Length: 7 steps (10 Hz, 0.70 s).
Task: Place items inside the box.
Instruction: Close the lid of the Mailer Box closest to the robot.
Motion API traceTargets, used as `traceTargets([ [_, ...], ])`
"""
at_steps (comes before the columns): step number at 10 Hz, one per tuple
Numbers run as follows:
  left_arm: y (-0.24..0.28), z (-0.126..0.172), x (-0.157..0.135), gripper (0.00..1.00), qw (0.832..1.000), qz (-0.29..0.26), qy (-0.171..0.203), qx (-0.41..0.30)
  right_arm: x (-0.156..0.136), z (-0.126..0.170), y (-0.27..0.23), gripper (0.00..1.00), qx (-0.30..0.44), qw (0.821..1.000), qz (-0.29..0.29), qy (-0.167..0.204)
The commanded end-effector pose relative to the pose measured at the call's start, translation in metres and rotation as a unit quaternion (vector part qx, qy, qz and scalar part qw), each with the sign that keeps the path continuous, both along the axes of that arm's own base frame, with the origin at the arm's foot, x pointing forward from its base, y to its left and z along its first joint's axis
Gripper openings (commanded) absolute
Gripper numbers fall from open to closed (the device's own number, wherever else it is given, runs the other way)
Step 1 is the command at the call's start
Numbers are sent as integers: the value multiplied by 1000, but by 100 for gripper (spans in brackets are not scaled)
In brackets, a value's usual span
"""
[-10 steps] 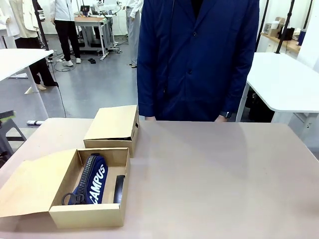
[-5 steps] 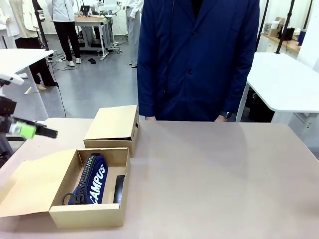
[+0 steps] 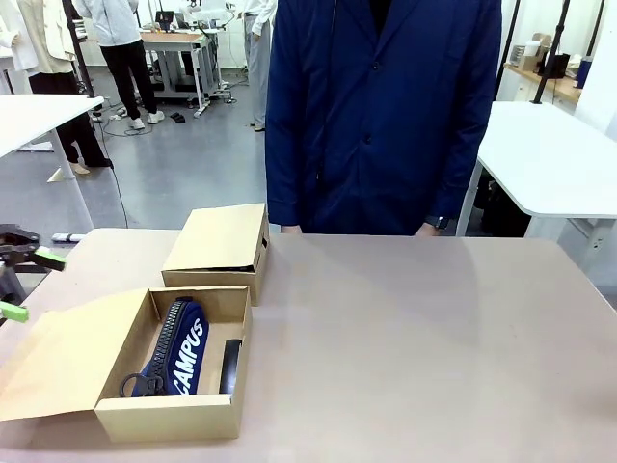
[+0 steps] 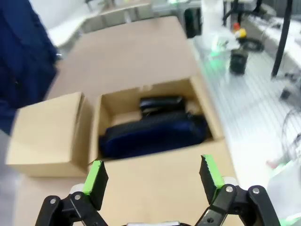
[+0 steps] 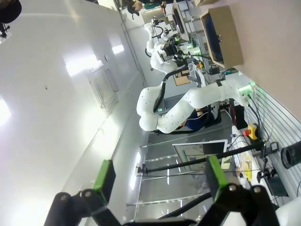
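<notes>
An open cardboard box (image 3: 169,417) sits at the near left of the brown table (image 3: 415,338), its lid flap (image 3: 58,357) folded out flat to the left. Inside lies a navy zip pouch (image 3: 178,347) lettered "CAMPUS" in white, stretched along the box's length with its zipper on the left side. Just beside it, against the right wall of the box, lies a slim black item (image 3: 230,367); its kind cannot be told from here. A 2nd, closed cardboard box (image 3: 220,246) stands right behind the open one, toward the far side of the table.

The left gripper (image 3: 17,285) shows at the left edge of the front view, off the table's corner, with its 2 green pads spread. In the left wrist view the same gripper (image 4: 153,181) hovers above the lid flap (image 4: 155,188), jaws wide apart and holding nothing, looking down on the open box (image 4: 207,113), the navy pouch (image 4: 153,136) and the black item (image 4: 160,104) behind it, with the closed box (image 4: 47,127) to the picture's left.

The right gripper (image 5: 157,181) points away from the table toward a white wall, jaws apart and empty; a corner of the table with the open box (image 5: 221,35) shows at the top of that view.

A person in a dark blue coat (image 3: 381,116) stands at the far edge of the table.
</notes>
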<state>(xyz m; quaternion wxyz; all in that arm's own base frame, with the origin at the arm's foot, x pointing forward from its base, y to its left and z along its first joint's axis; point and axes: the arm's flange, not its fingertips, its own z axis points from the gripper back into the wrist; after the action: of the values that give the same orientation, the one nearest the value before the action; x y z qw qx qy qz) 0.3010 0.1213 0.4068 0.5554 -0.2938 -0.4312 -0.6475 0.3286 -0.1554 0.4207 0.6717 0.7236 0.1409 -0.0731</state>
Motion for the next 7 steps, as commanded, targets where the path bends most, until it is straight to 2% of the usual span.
traceTargets([
  [1, 24, -17, 2, 100, 972, 71, -219, 48, -2, 5, 1, 100, -1, 1000, -1, 11],
  [2, 37, -2, 21, 100, 954, 147, -252, 66, -2, 5, 1, 100, -1, 1000, -1, 11],
  [3, 23, -3, 1, 100, 997, 19, -76, 23, -2, 5, 1, 100, -1, 1000, -1, 11],
  [6, 23, -3, 1, 100, 997, 19, -76, 23, -2, 5, 1, 100, -1, 1000, -1, 11],
  [7, 23, 8, 7, 100, 995, 42, -90, 19, -2, 5, 1, 100, -1, 1000, -1, 11],
])
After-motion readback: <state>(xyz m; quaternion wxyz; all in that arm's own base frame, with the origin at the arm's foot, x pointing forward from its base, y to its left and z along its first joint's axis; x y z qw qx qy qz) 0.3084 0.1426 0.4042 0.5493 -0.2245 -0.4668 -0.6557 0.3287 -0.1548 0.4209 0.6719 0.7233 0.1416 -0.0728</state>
